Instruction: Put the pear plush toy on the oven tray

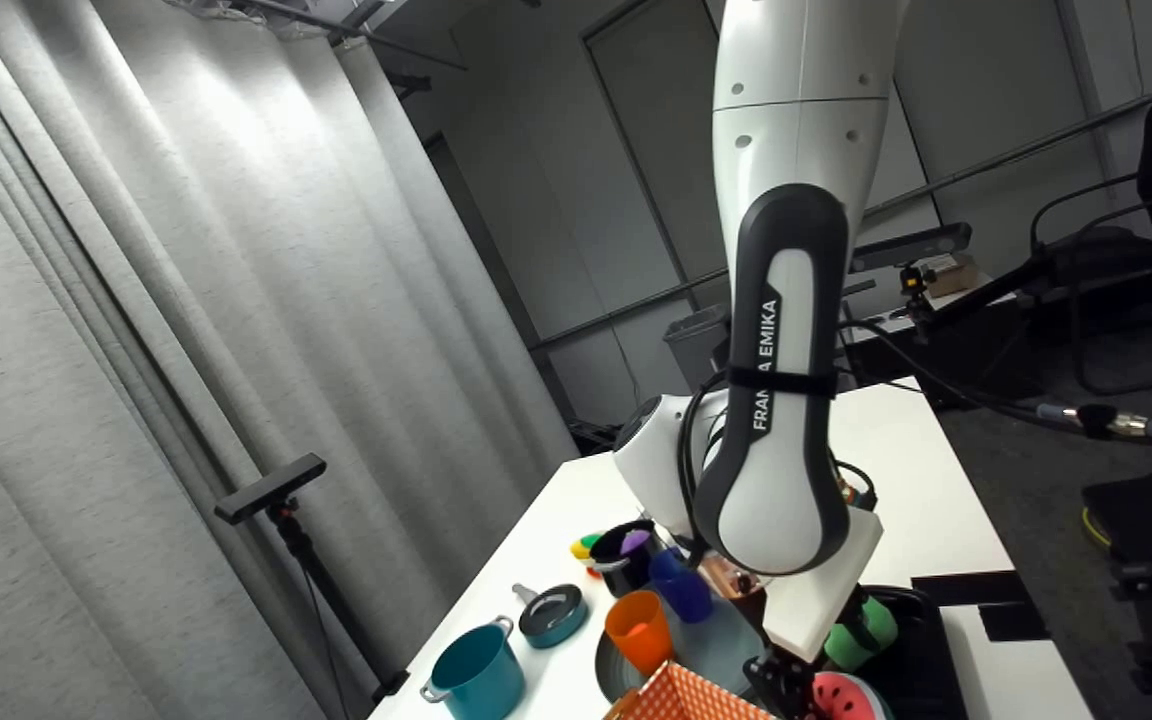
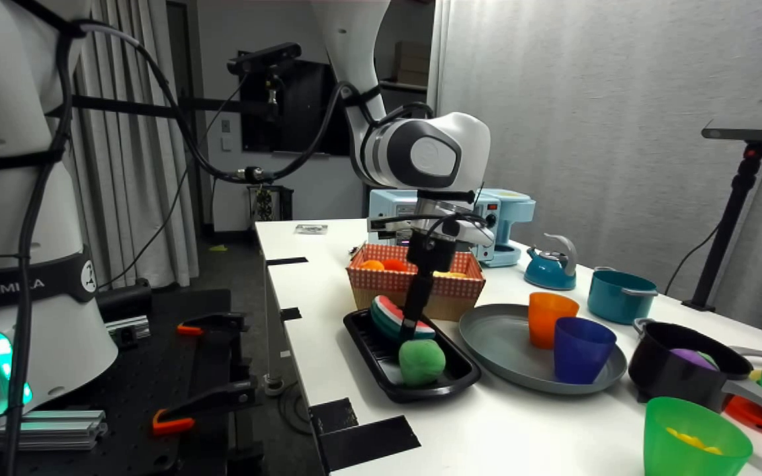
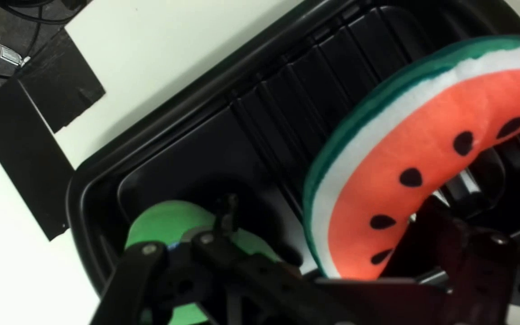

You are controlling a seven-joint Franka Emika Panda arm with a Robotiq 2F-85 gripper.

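A soft, rounded, bright-green pear plush toy (image 2: pixel 422 362) of matte fabric lies in a black, rectangular oven tray (image 3: pixel 210 149), at the near end in an exterior view. The tray has rounded corners, a low glossy rim and straight ridges across its floor. Farther along it slants a watermelon-slice plush (image 3: pixel 368 180), a thick crescent with coral flesh, dark seeds, white band and green rind. Over the tray the black, jointed pincer (image 2: pixel 410 327) stands spread: in the wrist view one finger shows across the pear, the other to the right of the watermelon's tip. It hides part of the pear, and whether it touches either plush I cannot tell.

In an exterior view, right of the tray, a round, dark-grey plate (image 2: pixel 487 344) carries an orange cup (image 2: pixel 550 320) and a dark-blue cup (image 2: pixel 579 354), both smooth and tapered. Just beyond the tray stands a basket (image 2: pixel 378 282) with red-and-white checked upper sides; the orange and red things (image 2: pixel 394 264) in it are too covered to name. Farther right sits a black pot (image 2: pixel 665 380) with a purple shape (image 2: pixel 692 359) inside, and nearer, a translucent green cup (image 2: pixel 669 456), cut off at the bottom. All stand on a white counter (image 2: pixel 473 436).
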